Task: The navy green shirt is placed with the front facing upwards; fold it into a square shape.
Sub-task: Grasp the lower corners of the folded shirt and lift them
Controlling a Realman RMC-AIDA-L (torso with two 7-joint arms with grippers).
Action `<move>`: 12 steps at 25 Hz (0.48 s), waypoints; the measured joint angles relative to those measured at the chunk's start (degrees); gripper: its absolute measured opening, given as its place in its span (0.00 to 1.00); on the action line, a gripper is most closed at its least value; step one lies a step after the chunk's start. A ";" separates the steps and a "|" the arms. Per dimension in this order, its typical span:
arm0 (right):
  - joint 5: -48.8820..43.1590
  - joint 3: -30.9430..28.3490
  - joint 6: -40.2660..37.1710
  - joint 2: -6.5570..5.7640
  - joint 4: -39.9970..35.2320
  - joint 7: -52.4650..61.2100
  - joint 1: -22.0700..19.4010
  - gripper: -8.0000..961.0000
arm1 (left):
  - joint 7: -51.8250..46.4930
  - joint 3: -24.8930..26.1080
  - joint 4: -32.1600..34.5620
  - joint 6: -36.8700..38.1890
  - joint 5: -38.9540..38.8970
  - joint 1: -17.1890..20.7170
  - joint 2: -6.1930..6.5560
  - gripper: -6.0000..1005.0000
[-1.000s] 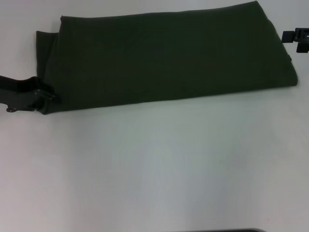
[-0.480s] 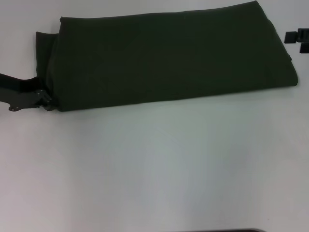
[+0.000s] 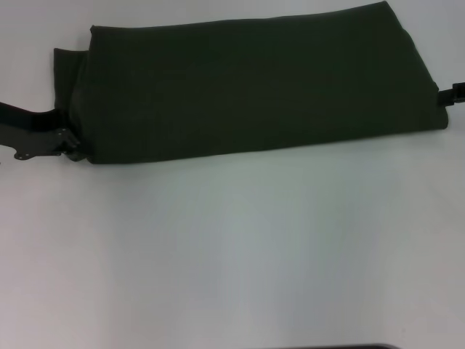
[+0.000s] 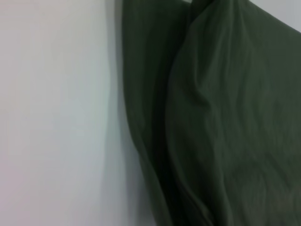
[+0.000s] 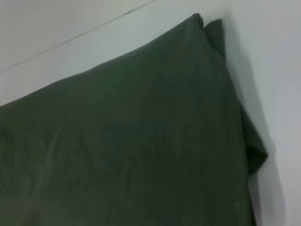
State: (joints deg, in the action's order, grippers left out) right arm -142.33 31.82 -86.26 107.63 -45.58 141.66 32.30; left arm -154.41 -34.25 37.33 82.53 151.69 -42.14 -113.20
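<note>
At nine o'clock in the head view, the left gripper (image 3: pixel 70 150) is matte black, an angular bracket-like body with pale screw heads dotting its flat side plate and a slim black link running off the edge. At three o'clock, the right gripper (image 3: pixel 452 94) shows only a small black blocky tip.

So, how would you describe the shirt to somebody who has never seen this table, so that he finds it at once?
Look at the white table, toward its far side. There lies the navy green shirt, folded into a long dark olive band running from the left gripper to the right gripper. It is the only cloth there, plain on top, with layered edges at its left end.
</note>
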 joint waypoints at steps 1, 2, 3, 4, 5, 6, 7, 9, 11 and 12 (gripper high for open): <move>-0.04 0.00 0.56 0.14 0.29 -0.08 0.13 0.94 | 0.00 0.00 0.01 0.00 0.00 -0.05 -0.04 0.03; -0.06 0.00 1.27 0.32 0.54 -0.19 0.21 0.94 | 0.00 -0.01 0.01 0.00 0.00 -0.10 -0.09 0.03; -0.10 0.00 2.21 0.58 0.77 -0.29 0.26 0.93 | 0.00 -0.02 0.02 -0.01 0.00 -0.15 -0.11 0.03; -0.15 0.00 3.07 0.86 0.86 -0.32 0.26 0.94 | 0.00 -0.01 0.02 -0.06 0.00 -0.17 -0.16 0.03; -0.22 0.00 4.09 1.16 0.97 -0.41 0.26 0.94 | 0.00 0.03 0.02 -0.10 0.00 -0.19 -0.19 0.03; -0.28 0.02 4.69 1.44 1.11 -0.49 0.25 0.94 | 0.00 0.08 0.02 -0.16 0.00 -0.20 -0.21 0.03; -0.34 0.05 5.55 1.61 1.60 -0.70 0.23 0.94 | 0.00 0.12 0.03 -0.20 0.00 -0.21 -0.24 0.03; -0.37 0.09 6.62 1.78 2.64 -0.94 0.23 0.94 | -0.01 0.14 0.03 -0.29 0.00 -0.26 -0.26 0.03; -0.31 0.09 7.70 1.92 3.89 -1.01 0.30 0.94 | -0.01 0.19 0.03 -0.39 0.00 -0.30 -0.26 0.03; -0.28 0.09 8.23 1.99 4.53 -1.08 0.39 0.94 | -0.01 0.21 0.03 -0.40 0.00 -0.32 -0.26 0.03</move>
State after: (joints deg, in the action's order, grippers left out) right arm -142.61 31.91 -78.03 109.62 -41.05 140.59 32.69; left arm -154.42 -34.04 37.36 82.14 151.69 -42.46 -113.46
